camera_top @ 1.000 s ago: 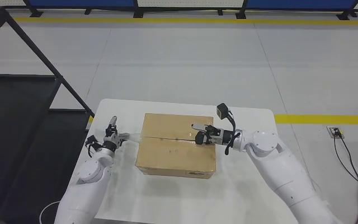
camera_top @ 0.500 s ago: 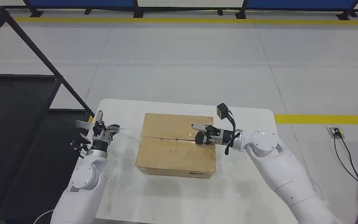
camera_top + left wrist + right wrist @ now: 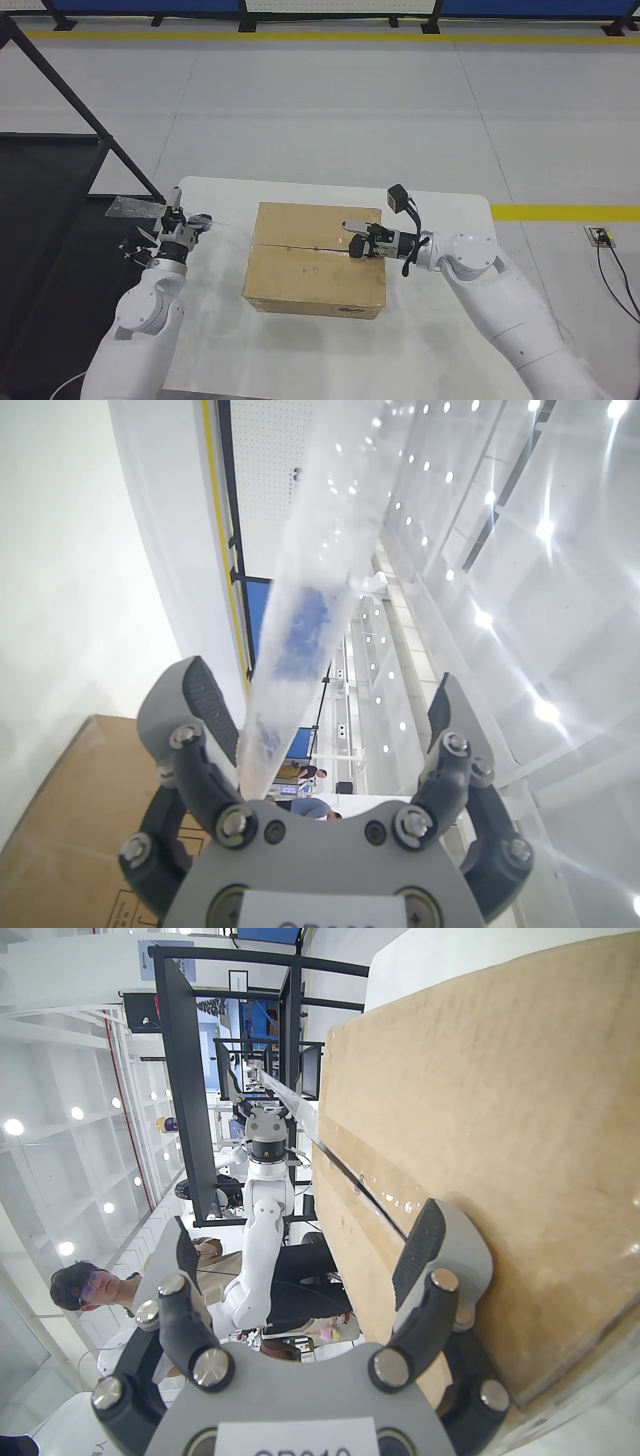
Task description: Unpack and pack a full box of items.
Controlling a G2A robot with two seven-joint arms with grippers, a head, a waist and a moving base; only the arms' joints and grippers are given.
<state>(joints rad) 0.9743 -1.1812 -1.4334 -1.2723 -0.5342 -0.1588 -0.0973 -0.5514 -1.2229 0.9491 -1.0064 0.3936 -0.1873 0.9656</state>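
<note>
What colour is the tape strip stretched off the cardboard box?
Clear, slightly cloudy: a see-through plastic tape strip. The left wrist view shows it best.

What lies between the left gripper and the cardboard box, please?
A clear tape strip stretches from box seam to left gripper, seen in the top view.

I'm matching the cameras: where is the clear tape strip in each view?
Top view: tape strip spans from cardboard box to left gripper.
Left wrist view: tape strip against one finger pad.
Right wrist view: tape strip leaving the box seam.
Shared landmark: the cardboard box.
</note>
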